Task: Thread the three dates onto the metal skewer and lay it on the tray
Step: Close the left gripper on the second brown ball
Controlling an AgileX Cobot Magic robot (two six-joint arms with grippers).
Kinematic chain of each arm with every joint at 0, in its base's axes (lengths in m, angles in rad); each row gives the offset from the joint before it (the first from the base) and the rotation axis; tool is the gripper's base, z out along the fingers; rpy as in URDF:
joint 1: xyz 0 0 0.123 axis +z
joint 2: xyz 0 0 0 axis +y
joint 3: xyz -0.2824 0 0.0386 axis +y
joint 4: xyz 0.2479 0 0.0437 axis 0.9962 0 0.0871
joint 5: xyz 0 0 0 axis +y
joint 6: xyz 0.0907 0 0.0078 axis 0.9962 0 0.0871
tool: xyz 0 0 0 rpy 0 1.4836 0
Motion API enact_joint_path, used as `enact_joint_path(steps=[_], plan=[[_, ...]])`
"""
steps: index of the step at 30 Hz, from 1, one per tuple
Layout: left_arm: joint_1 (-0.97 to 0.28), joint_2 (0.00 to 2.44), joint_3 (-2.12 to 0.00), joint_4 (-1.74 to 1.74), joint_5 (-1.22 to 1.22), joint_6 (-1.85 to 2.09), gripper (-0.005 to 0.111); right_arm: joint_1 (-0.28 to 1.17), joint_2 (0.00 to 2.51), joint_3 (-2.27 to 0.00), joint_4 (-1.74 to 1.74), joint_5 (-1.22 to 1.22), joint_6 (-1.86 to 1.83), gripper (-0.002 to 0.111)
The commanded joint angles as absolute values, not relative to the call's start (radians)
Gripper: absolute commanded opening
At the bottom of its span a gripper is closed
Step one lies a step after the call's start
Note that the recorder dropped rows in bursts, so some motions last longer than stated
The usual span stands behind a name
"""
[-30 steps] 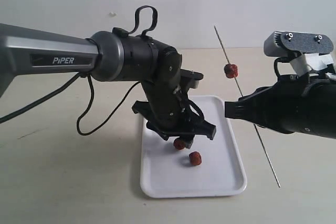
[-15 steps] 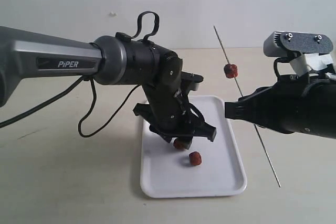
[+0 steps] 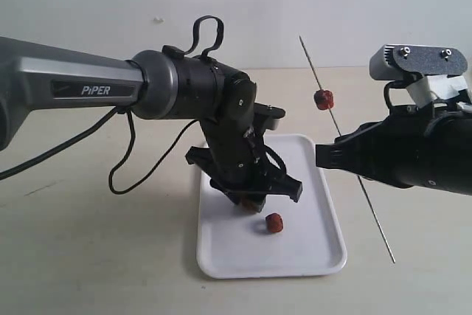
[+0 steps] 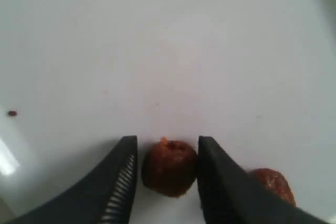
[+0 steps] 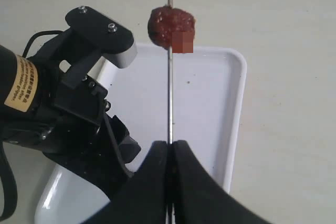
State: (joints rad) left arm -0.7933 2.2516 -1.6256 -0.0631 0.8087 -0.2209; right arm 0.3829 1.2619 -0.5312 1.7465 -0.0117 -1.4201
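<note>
The white tray (image 3: 310,256) lies in the middle of the table. Low over it, my left gripper (image 3: 254,195) stands open with one date (image 4: 169,166) between its fingers (image 4: 123,171); a narrow gap shows on one side. A second date (image 3: 273,223) rests loose on the tray just beside it (image 4: 270,182). My right gripper (image 5: 169,148) is shut on the metal skewer (image 5: 169,98), held slanting in the air at the tray's right edge (image 3: 310,57). The third date (image 3: 323,99) is threaded on the skewer's upper part (image 5: 171,27).
The left arm's black wrist and cable (image 3: 122,160) hang over the tray's far left part. The skewer's lower tip (image 3: 391,258) points down near the tabletop to the right of the tray. A pale wall stands behind the beige table (image 3: 96,256).
My left gripper has come down towards the tray, so the date under it now sits between its fingers. The right gripper and skewer have held still.
</note>
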Motion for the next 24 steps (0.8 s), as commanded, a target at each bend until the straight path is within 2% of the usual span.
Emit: enact_joint_path(steps=[1,20,24], plan=[[-0.796,2.249,-1.632,-0.064,0.827,-0.216,0.038,0.383,1.253,-0.526,1.744,-0.013,-1.43,0.0],[-0.796,2.249,-1.632,-0.064,0.786,-0.201,0.037,0.383,1.253,-0.526,1.744,-0.013,-1.437,0.0],[-0.796,2.249,-1.632,-0.065,0.802,-0.201,0.022,0.383,1.253,-0.526,1.744,-0.013,-1.438,0.0]])
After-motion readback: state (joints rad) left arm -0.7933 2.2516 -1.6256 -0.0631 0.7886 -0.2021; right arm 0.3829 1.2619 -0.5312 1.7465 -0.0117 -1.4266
